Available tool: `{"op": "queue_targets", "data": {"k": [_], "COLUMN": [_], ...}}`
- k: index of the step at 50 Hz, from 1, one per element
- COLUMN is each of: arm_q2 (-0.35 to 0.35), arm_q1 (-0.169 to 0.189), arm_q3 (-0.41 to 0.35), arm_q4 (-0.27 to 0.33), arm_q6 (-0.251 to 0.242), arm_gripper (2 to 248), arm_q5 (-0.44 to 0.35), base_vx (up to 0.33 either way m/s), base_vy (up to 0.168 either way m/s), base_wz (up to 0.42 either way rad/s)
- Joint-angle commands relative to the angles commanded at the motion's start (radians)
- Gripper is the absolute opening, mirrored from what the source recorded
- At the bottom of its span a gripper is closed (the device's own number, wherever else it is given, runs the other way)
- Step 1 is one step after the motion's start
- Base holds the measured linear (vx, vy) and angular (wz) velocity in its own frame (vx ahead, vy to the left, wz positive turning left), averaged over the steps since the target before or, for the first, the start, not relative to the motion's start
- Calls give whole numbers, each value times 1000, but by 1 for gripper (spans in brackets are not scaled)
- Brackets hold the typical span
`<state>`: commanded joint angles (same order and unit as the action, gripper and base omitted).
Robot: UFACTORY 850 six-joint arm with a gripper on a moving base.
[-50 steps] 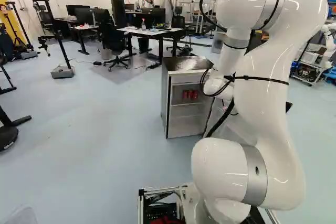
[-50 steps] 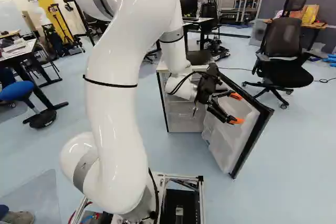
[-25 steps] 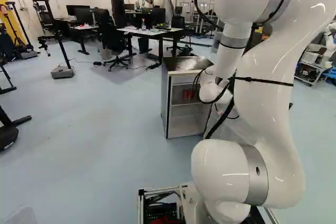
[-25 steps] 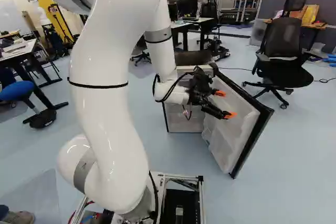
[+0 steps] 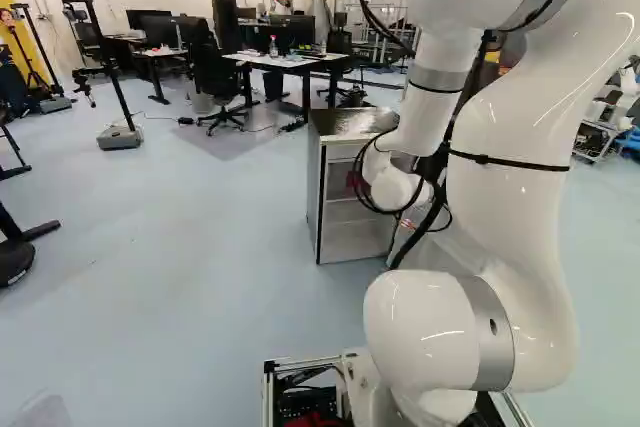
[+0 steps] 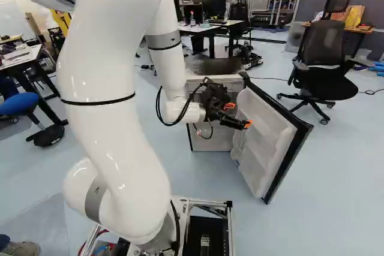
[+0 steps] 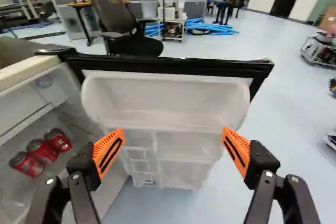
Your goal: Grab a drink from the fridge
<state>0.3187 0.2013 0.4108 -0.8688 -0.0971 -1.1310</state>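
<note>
cans (image 7: 43,151) sit in the fridge (image 5: 345,237), the spread tool (image 6: 239,115) having shifted seemingly closer.

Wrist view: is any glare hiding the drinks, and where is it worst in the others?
Wrist view: none hides the red cans. Left base view: white streaks on the arm, pale sheen on the fridge top. Right base view: small highlights on the arm.

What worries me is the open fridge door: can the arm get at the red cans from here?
Probably yes, after turning: the open gripper faces the door, while the cans sit to its side in the fridge; nothing seems to block the way.
</note>
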Motion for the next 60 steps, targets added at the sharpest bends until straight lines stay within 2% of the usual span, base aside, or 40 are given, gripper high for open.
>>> {"op": "queue_targets", "data": {"k": [6,39,50,60], "arm_q2": [-9,-3,16,66], "arm_q1": [-13,-13,-6,2], "arm_q3": [-12,-4,20,61], "arm_q4": [63,410,526,631], "arm_q6": [0,0,0,0], "arm_gripper": [247,247,247,247], "arm_q5": [18,128,168,200], "base_vx": [0,0,0,0], "base_vy": [0,0,0,0], "base_wz": [0,0,0,0]}}
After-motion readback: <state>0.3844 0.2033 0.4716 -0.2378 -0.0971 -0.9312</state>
